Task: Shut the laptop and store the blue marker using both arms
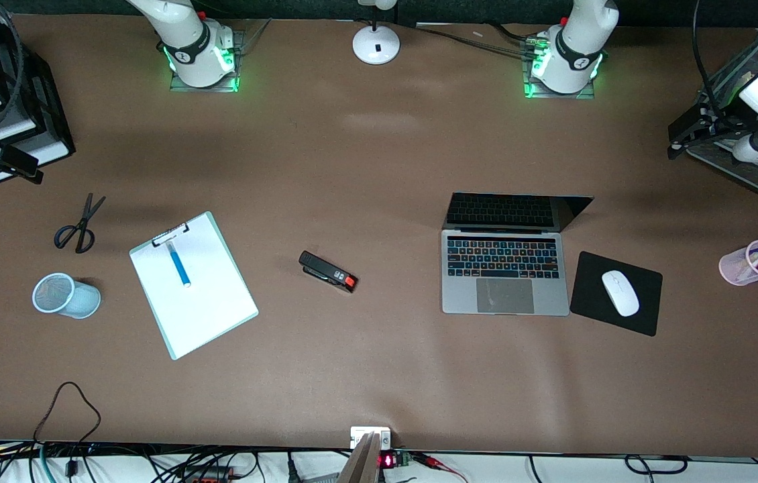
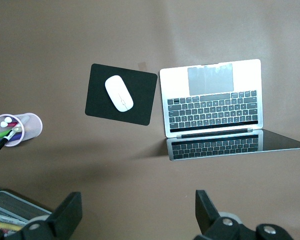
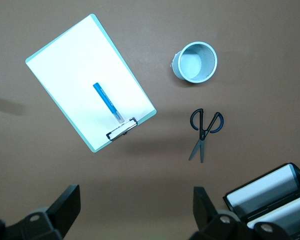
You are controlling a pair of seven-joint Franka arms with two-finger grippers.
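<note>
The laptop (image 1: 504, 268) lies open on the table toward the left arm's end, its dark screen (image 1: 516, 211) tilted back; it also shows in the left wrist view (image 2: 212, 100). The blue marker (image 1: 178, 263) rests on a white clipboard (image 1: 204, 315) toward the right arm's end, and the right wrist view shows this marker (image 3: 108, 102) too. My left gripper (image 2: 138, 210) hangs open and empty, high over bare table at the left arm's end. High over the right arm's end, my right gripper (image 3: 137, 207) is open and holds nothing.
Scissors (image 1: 78, 225) and a pale blue mesh cup (image 1: 67, 295) sit beside the clipboard. A black stapler (image 1: 329, 271) lies mid-table. A white mouse (image 1: 620, 292) on a black pad (image 1: 587, 295) and a pink pen cup (image 1: 751, 263) flank the laptop. A mesh tray (image 1: 748, 168) stands at the left arm's end.
</note>
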